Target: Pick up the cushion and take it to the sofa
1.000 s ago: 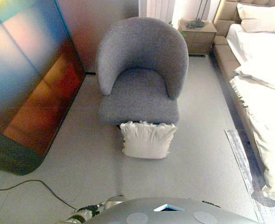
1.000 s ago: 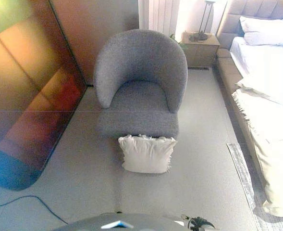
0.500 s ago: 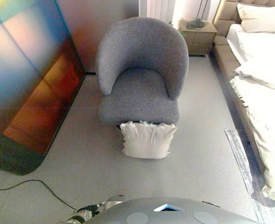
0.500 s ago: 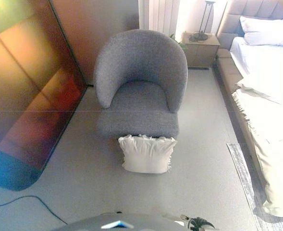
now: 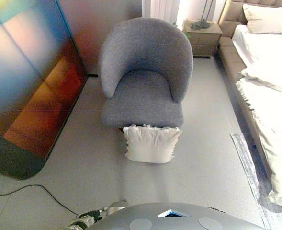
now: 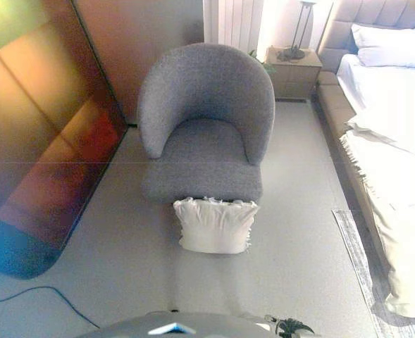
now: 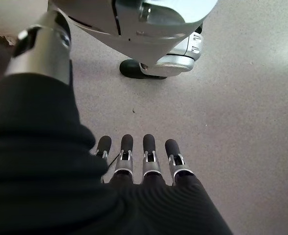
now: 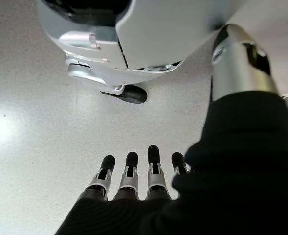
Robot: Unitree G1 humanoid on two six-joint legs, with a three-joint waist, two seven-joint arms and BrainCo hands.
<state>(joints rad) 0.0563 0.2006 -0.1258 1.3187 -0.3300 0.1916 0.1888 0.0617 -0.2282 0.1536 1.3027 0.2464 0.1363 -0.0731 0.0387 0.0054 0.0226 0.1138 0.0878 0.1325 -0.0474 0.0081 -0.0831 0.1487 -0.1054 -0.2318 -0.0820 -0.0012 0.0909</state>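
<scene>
A white cushion (image 5: 151, 143) with a frilled edge stands on the grey floor, leaning against the front of a grey upholstered armchair (image 5: 143, 76); both also show in the right eye view, the cushion (image 6: 214, 225) below the armchair (image 6: 203, 120). My left hand (image 7: 139, 161) hangs down over bare floor, fingers straight and empty. My right hand (image 8: 136, 171) also hangs over bare floor, fingers straight and empty. Part of each hand shows at the bottom edge of the eye views. Both are well short of the cushion.
A large dark reflective panel (image 5: 26, 81) stands at the left. A bed (image 5: 267, 81) with white bedding runs along the right, a rug edge (image 5: 246, 163) beside it. A wooden nightstand (image 5: 203, 36) stands at the back. A cable (image 5: 30, 189) lies on the floor at the lower left.
</scene>
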